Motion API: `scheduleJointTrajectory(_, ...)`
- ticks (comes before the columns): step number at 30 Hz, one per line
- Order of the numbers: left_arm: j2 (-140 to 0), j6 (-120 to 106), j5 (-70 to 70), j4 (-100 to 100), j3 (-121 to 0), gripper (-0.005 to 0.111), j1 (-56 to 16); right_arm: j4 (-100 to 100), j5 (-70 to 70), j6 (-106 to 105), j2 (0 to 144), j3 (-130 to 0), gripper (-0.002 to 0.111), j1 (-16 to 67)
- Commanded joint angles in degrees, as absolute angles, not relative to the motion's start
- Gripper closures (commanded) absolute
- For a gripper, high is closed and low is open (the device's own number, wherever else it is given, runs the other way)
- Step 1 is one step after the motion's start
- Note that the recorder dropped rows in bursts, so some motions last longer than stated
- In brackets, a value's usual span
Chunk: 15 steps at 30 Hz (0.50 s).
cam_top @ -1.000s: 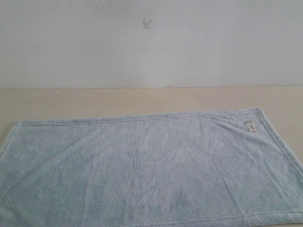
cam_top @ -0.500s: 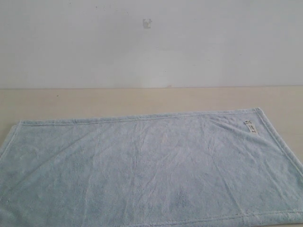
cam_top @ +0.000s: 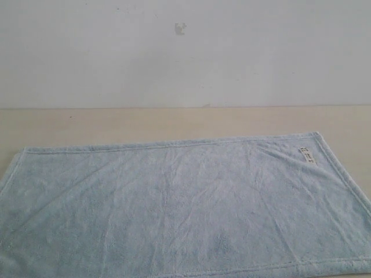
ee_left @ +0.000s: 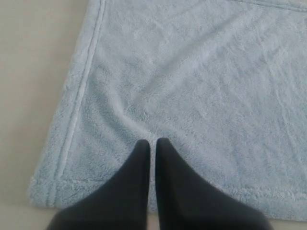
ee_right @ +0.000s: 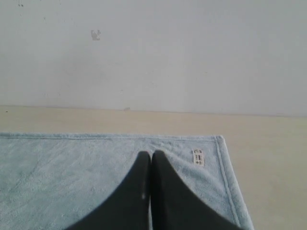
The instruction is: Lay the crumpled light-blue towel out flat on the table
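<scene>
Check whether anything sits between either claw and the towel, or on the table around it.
Nothing visible. The towel lies spread on the table; the left claw and right claw, both shut, show only cloth ahead.

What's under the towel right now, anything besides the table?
Only the beige table shows around the light-blue towel, which lies flat on it. The surface beneath is covered, so anything thin under the cloth cannot be seen; no bulge shows.

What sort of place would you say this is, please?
Most likely a plain robot test bench rather than a home: a wide pale table against a bare white wall, a light-blue towel laid flat on it, and the dark left gripper and right gripper, both shut.
</scene>
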State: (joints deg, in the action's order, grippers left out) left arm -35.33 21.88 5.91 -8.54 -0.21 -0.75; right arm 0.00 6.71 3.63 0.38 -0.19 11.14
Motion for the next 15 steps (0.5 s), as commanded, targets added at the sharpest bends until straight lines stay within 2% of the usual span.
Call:
scheduleJointTrajectory(1,-33.56,22.48,6.22,-7.96,0.0,0.103,0.97,-0.61,7.99,3.94,0.0,0.0,0.109,10.82)
scheduleJointTrajectory(11,0.0,22.48,19.58,-8.42,0.0,0.103,-1.15,-0.61,7.99,3.94,0.0,0.0,0.109,10.82)
scheduleJointTrajectory(15,0.0,22.48,16.83,-8.77,0.0,0.103,-1.15,-0.61,8.13,3.94,0.0,0.0,0.109,10.82)
